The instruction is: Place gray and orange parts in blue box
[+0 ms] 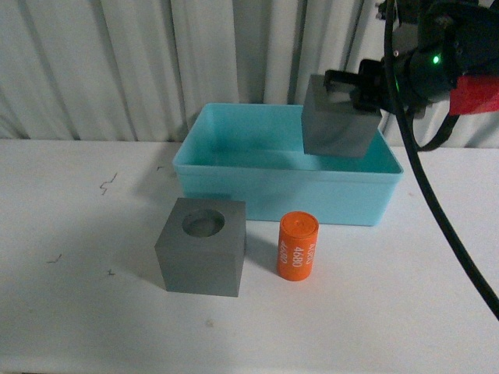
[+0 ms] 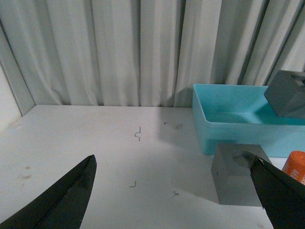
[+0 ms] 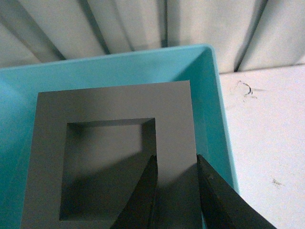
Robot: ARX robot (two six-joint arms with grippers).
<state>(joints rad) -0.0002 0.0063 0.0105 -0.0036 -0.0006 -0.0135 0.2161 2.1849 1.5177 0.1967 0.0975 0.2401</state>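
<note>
The wide light-blue plastic tub (image 1: 281, 195) looks smooth and a bit shiny. The gray cube with a round hole (image 1: 201, 257) in front of the tub and the gray cube with a square hole (image 1: 339, 128) above it are dull and matt; the small orange cylinder (image 1: 297, 248) in front of the tub is smooth.

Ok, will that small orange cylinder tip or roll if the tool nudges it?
The small orange cylinder stands upright on its flat end, taller than wide, so a high nudge would probably topple it. Once down, its round side would likely roll. It looks rigid, so a firm grasp seems fine.
</note>
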